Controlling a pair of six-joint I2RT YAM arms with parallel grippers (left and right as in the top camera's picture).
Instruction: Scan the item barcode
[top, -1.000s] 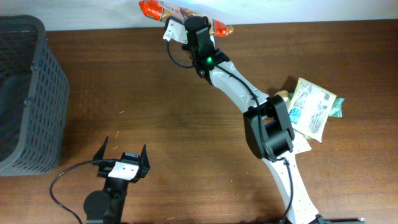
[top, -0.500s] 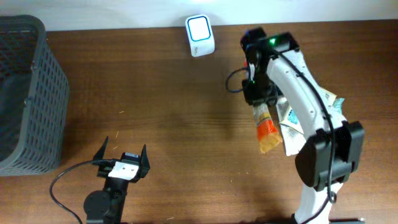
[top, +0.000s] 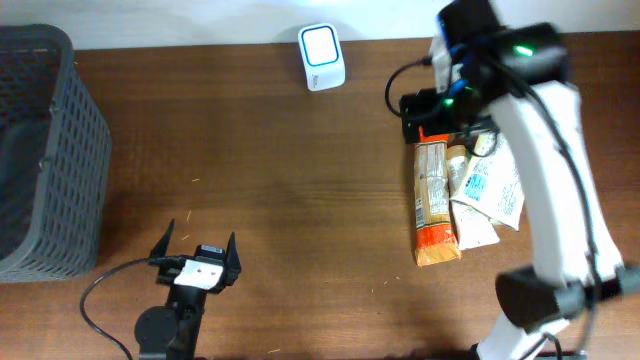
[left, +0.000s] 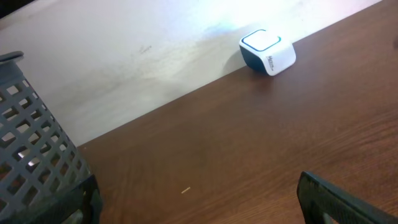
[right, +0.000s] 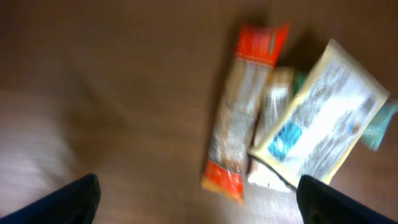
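The item, a long snack pack with orange ends (top: 435, 205) (right: 244, 118), lies flat on the table beside a pile of other packs (top: 487, 185). My right gripper (top: 441, 108) (right: 198, 208) hovers over its far end, open, and its dark fingertips (right: 78, 200) stand wide apart with nothing between them. The white and blue barcode scanner (top: 321, 57) (left: 267, 51) stands at the table's back edge, well left of that gripper. My left gripper (top: 196, 256) (left: 199, 208) rests open and empty near the front left.
A grey lattice basket (top: 40, 150) (left: 34, 155) fills the left side. A white pack with blue print (right: 323, 118) and a teal one lie in the pile beside the snack pack. A pale wall (left: 124, 56) rises behind the table.
My right arm swung from the scanner to the right side carrying the snack pack, then opened. The pack now lies on the table by the pile. The left arm has not moved.
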